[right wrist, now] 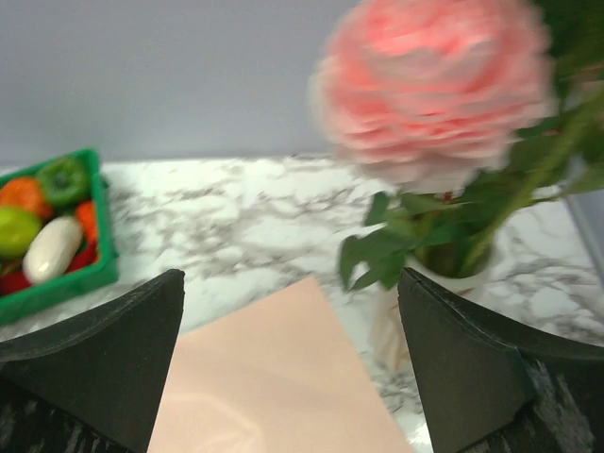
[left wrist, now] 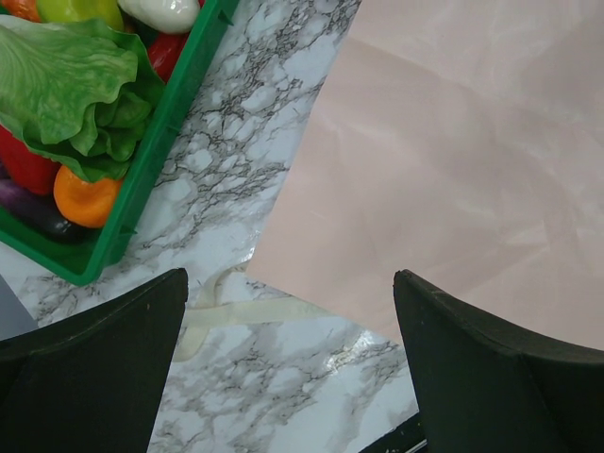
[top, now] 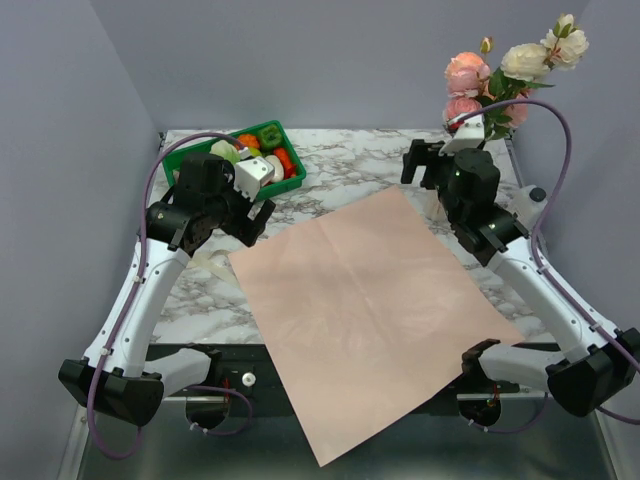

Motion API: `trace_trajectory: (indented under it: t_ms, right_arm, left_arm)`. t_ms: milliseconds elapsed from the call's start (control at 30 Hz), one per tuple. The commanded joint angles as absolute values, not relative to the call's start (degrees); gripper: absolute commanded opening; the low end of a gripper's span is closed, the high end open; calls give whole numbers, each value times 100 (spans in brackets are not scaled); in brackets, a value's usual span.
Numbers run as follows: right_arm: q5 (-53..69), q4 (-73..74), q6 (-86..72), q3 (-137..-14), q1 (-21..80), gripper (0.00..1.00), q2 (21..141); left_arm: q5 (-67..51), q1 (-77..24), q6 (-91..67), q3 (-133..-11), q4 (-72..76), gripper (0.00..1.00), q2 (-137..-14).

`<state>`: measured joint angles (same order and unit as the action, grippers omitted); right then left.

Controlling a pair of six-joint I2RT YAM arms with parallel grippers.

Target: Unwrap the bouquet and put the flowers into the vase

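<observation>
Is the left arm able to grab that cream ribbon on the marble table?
Probably yes. The thin cream ribbon lies uncovered on the white marble table, just below the left arm's open tool, beside the flat pink paper sheet. Nothing seems in the way.

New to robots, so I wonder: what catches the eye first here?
The big sheet of pale pink paper, spread flat across the middle of the marble table. Then the pink and cream artificial roses standing in a small cream-white vase at the far right corner. At the far left sits a green plastic crate of colourful toy vegetables.
</observation>
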<state>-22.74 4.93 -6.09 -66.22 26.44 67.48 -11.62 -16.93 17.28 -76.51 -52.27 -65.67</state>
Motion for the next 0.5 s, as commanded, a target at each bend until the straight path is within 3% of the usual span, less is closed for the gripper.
trace_trajectory:
  t_ms: [0, 167, 467]
  right_arm:
    - [-2338, 1905, -1253, -6855, 3129, 100, 6741]
    - [-1934, 2803, -1661, -6909, 3164, 100, 6856]
    - [-1187, 2409, -1415, -6302, 3208, 100, 6030]
  left_arm:
    - [-1380, -1661, 1547, -7708, -5045, 99, -6565]
    - [-1424, -1661, 1407, -7699, -4966, 99, -6627]
    - [-1441, -1661, 1362, -7655, -4896, 99, -6609]
